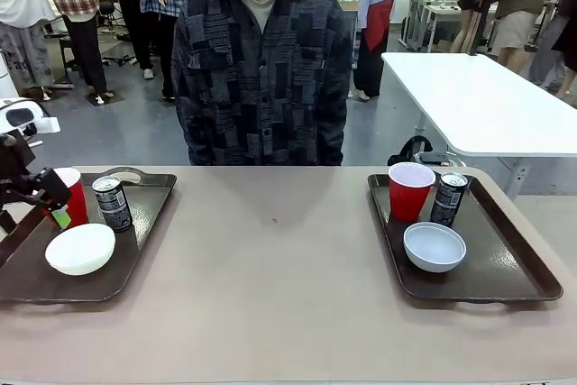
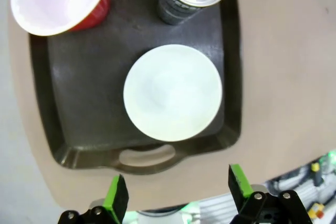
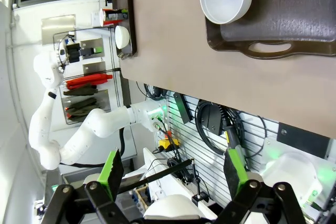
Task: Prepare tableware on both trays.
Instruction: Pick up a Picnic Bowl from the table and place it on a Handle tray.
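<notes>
While both hands hang spread and empty, two trays sit laid.
Left hand (image 2: pixel 176 195) over left tray (image 2: pixel 52 114); right hand (image 3: pixel 170 174) off the surface (image 1: pixel 270 277). Each ridged brown plastic tray carries one red cup (image 1: pixel 410 189), one slim dark can (image 1: pixel 448 198), one round white bowl (image 1: pixel 435 246); can print unreadable.

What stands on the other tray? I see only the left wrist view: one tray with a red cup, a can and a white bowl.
Observer: The right tray also carries a red cup, a dark can and a white bowl.
Operator: Does the right tool hold something?
Observer: No, the right tool is open, with nothing between its fingers.
Operator: Where is the person?
Observer: The person stands at the far side, between the two trays.
</notes>
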`<state>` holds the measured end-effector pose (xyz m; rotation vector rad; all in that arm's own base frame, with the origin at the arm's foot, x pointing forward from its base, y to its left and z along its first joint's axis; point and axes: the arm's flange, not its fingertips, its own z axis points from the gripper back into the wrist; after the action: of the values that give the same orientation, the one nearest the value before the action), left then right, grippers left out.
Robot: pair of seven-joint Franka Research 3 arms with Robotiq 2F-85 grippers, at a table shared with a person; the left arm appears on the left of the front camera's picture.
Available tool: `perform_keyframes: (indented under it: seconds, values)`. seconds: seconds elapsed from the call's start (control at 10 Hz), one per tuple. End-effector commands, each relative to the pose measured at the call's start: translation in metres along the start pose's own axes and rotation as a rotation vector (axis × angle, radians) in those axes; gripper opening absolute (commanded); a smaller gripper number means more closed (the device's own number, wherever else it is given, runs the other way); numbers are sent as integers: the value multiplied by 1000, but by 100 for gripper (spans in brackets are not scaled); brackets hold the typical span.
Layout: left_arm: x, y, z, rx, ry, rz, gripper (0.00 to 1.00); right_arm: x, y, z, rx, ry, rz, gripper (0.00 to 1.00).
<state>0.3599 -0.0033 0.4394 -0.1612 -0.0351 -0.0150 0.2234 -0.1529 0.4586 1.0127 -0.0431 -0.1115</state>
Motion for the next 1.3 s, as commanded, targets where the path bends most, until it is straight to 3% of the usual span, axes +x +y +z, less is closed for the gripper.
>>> perform_keyframes:
  seconds: [0.0, 0.1, 0.4, 0.5, 0.7, 0.9, 1.2]
  values:
    - [5, 43, 23, -349, 49, 26, 100, 1, 1, 0, 27, -8, 19, 100]
    - [-2, 71, 35, -507, 31, 76, 100, 1, 1, 0, 27, -8, 19, 100]
    - [-8, 139, 57, -734, 12, 162, 100, 1, 1, 0, 27, -8, 19, 100]
    - [-12, 163, 59, -790, -45, 183, 100, 1, 1, 0, 27, -8, 19, 100]
    - [-22, 194, 61, -858, -83, 157, 100, 1, 1, 0, 27, -8, 19, 100]
    - [-29, 221, 60, -919, -115, 50, 100, 1, 1, 0, 27, -8, 19, 100]
    - [-28, 243, 63, -922, -135, -47, 100, 1, 1, 0, 27, -8, 19, 100]
